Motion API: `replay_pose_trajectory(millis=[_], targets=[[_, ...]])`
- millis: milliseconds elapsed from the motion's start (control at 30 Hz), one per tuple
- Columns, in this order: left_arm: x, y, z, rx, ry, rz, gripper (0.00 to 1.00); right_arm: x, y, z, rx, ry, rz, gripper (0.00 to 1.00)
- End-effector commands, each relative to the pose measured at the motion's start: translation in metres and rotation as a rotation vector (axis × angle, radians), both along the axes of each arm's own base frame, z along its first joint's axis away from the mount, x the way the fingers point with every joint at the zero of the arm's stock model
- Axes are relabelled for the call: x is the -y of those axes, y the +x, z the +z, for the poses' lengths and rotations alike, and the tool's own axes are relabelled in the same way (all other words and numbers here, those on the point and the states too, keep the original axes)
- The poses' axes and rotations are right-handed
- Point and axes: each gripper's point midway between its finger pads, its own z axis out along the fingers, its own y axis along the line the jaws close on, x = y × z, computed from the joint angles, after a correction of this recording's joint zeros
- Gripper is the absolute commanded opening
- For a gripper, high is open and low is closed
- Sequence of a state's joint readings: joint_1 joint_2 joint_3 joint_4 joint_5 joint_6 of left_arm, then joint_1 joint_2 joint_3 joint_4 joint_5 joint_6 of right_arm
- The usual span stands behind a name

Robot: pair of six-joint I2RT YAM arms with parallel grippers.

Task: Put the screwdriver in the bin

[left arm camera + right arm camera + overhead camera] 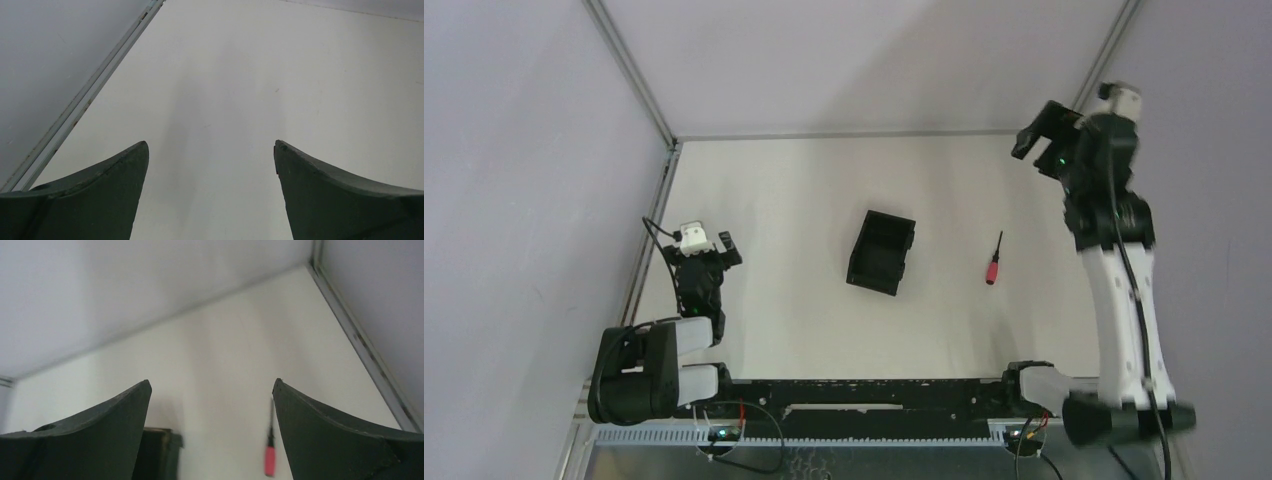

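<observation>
The screwdriver (pixel 994 262) lies flat on the white bench (pixel 774 190), its red handle toward the near edge, to the right of the black bin (pixel 881 252) and apart from it. The right fingers (pixel 100 435) hang high over the far right corner, spread wide and empty, with the tool in sight below between them. The left fingers (pixel 90 200), also parted and holding nothing, sit low at the near left. The approach step appears to be in hand: the right arm would next need to descend, line up across the handle and close.
</observation>
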State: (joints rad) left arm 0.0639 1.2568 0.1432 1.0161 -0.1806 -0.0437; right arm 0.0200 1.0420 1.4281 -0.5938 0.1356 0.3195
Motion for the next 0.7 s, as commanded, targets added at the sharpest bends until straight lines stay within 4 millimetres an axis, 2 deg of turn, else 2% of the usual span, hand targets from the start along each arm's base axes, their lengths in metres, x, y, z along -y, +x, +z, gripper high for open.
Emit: replay_pose_trajectory(millis=[0, 100, 200, 333, 467, 567, 633, 667], targets=[[0.0, 0.014, 0.03, 0.085, 0.023, -0.004, 1.0, 0.018, 0.005, -0.125, -0.597, -0.116, -0.028, 1.0], [0.0, 0.014, 0.03, 0.085, 0.024, -0.005, 1.0, 0.018, 0.02, -0.187, -0.77, -0.096, -0.01, 0.98], [0.0, 0.014, 0.03, 0.085, 0.023, -0.004, 1.0, 0.019, 0.025, -0.252, -0.897, -0.009, 0.007, 0.88], [0.0, 0.014, 0.029, 0.084, 0.023, -0.004, 1.0, 0.007, 0.02, -0.325, -1.05, 0.067, 0.061, 0.74], [0.0, 0.014, 0.029, 0.084, 0.023, -0.003, 1.0, 0.002, 0.01, -0.371, -1.138, 0.095, 0.082, 0.67], [0.0, 0.014, 0.03, 0.086, 0.023, -0.004, 1.0, 0.004, 0.004, -0.392, -1.177, 0.092, 0.071, 0.6], [0.0, 0.014, 0.03, 0.085, 0.023, -0.004, 1.0, 0.004, 0.002, -0.402, -1.197, 0.091, 0.068, 0.5], [0.0, 0.014, 0.03, 0.085, 0.023, -0.004, 1.0, 0.004, 0.001, -0.404, -1.203, 0.091, 0.069, 0.4]])
